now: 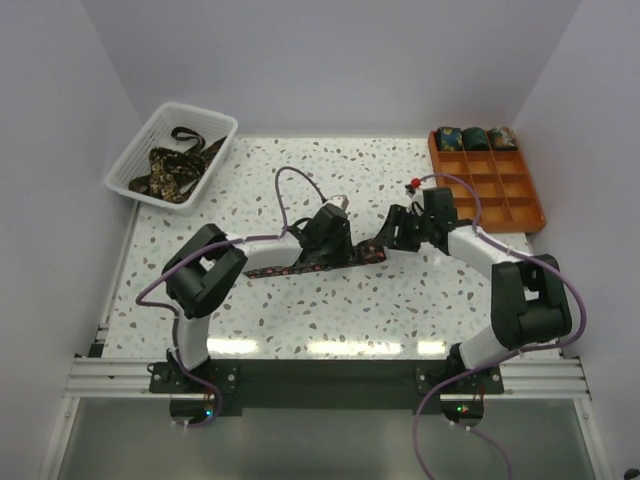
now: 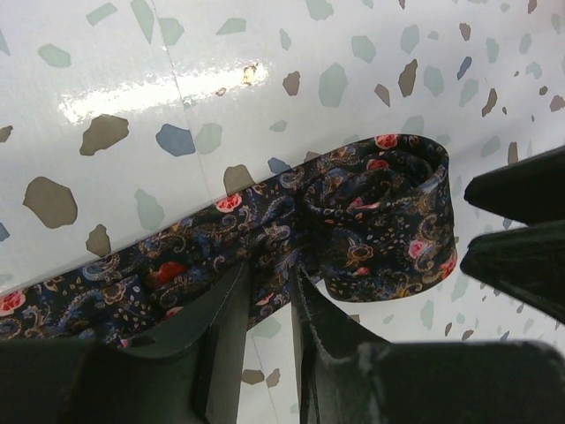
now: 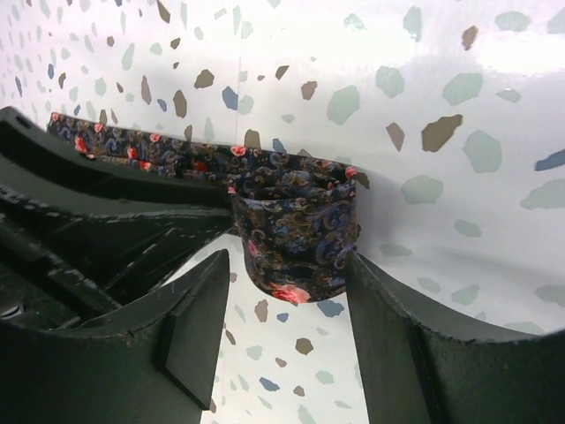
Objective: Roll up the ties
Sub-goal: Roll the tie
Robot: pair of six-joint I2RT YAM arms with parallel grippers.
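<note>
At the far left corner, a white mesh basket holds a heap of loose ties. On the speckled bench in front of it, one dark floral tie lies flat. It runs as a long strip from the left arm's elbow rightward toward the middle.

The left gripper comes down on this strip just short of its right end. Its jaws are nearly closed, with only a narrow slot between them, and the fabric lies loose between their tips.

Just right of that gripper, the tie curls into a short rolled end, a small loose coil standing on its edge on the bench.

The right gripper hovers just right of the coil with its jaws spread wider than the roll. Both fingers stand slightly apart from the roll, so it holds nothing.

At the far right corner sits an orange gridded tray. Three rolled ties fill its back row side by side.
</note>
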